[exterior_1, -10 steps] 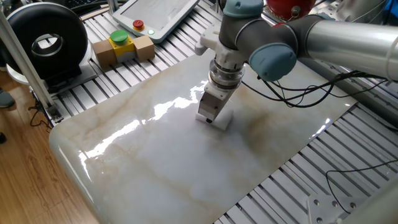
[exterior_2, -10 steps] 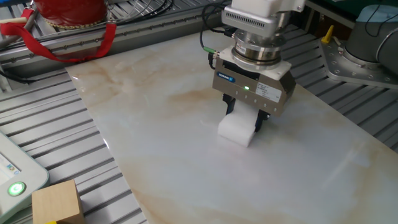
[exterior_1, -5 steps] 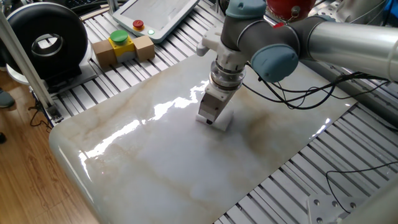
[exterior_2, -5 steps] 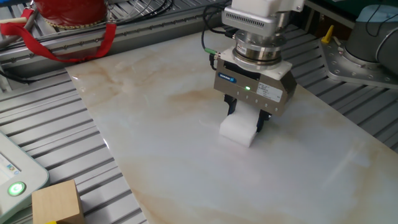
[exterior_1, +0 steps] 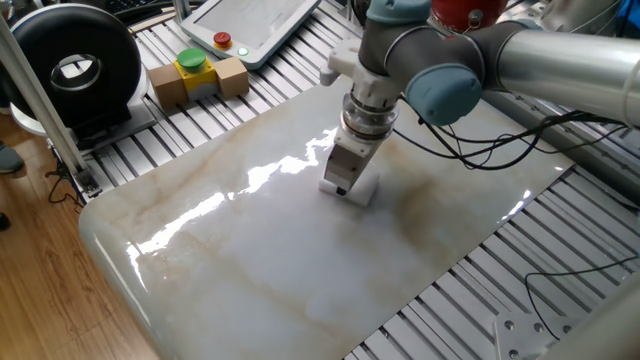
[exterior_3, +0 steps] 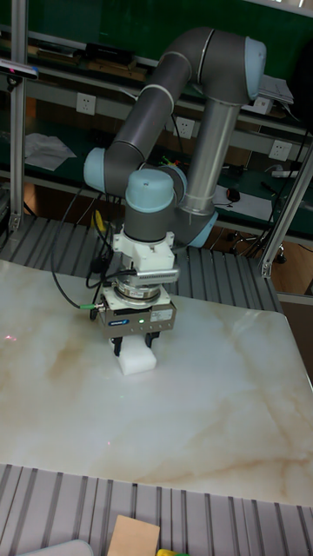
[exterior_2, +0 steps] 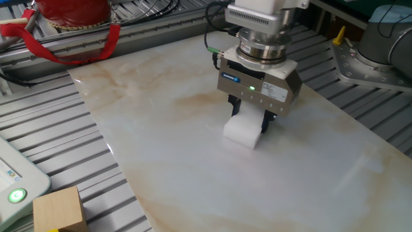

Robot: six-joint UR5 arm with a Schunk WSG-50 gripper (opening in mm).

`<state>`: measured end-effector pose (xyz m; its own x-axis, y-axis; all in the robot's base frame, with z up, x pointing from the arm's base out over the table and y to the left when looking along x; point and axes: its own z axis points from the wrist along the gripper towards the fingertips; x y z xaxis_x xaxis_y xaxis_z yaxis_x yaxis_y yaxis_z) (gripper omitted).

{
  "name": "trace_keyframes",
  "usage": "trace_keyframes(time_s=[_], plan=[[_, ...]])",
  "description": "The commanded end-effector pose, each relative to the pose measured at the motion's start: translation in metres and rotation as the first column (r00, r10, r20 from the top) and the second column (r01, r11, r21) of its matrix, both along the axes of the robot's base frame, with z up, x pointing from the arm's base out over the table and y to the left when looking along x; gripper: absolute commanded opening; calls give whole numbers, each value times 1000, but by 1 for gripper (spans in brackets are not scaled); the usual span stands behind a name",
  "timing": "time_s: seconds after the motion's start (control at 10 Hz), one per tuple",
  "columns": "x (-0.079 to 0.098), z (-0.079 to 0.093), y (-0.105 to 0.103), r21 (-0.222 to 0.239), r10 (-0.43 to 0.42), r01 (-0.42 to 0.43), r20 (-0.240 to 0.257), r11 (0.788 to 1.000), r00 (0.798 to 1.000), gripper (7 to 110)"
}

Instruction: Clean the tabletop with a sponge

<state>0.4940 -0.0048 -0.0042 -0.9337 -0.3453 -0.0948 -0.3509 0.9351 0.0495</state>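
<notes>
The white foam sponge (exterior_2: 243,132) sits flat on the glossy marble tabletop (exterior_2: 161,148), near its middle. My gripper (exterior_2: 250,122) points straight down and is shut on the sponge, its dark fingers clamping the block's upper part. From the opposite side, the sponge (exterior_1: 358,189) peeks out beneath the gripper (exterior_1: 343,187) on the tabletop (exterior_1: 250,260). In the tall view the sponge (exterior_3: 137,360) presses on the tabletop (exterior_3: 209,408) under the gripper (exterior_3: 135,346).
A tan cardboard box with a yellow-green button (exterior_1: 198,74) and a tablet-like pendant (exterior_1: 250,25) lie on the slatted frame beyond the slab. A red container (exterior_2: 71,13) stands at a far corner. Black cables (exterior_1: 480,140) trail off the arm.
The gripper and sponge have hardly moved across the marble. The grip is unchanged.
</notes>
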Motion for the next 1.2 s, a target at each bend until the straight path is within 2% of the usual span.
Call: trace_keyframes(time_s=[0.0,0.4,1.1], plan=[[4,-4,-16,12,22,-22,10,1000,1000,7],[4,4,-36,10,58,-58,-4,998,998,7],[13,1,-63,12,99,-99,-17,995,995,7]])
